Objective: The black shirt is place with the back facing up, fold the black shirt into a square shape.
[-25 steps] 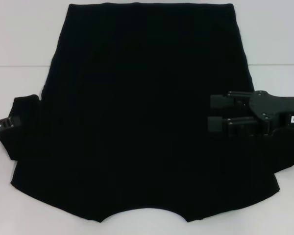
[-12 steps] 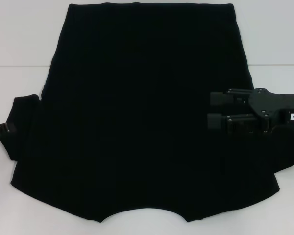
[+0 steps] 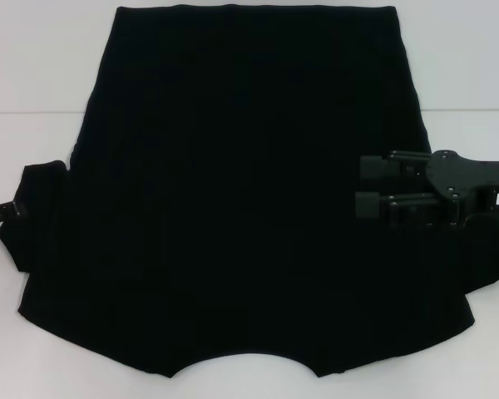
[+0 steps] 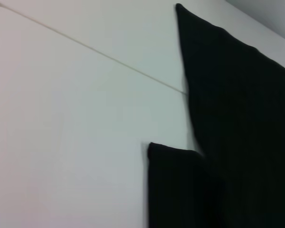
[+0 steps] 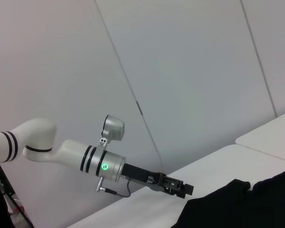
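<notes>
The large black fabric shirt (image 3: 249,199) lies flat, plain side up, across the white tabletop (image 3: 33,66). My left end effector (image 3: 2,213) has edged back to the sleeve at nine o'clock; I cannot tell its grip. My right end effector (image 3: 371,186) hovers open at three o'clock, barely shifted. No fold started.

The right gripper (image 3: 368,185) reaches in level from the right side, its two fingers (image 3: 374,169) parted and pointing across toward the left; the left gripper (image 3: 8,209) — only its tip visible — sits at the left edge, low and slanting down.
</notes>
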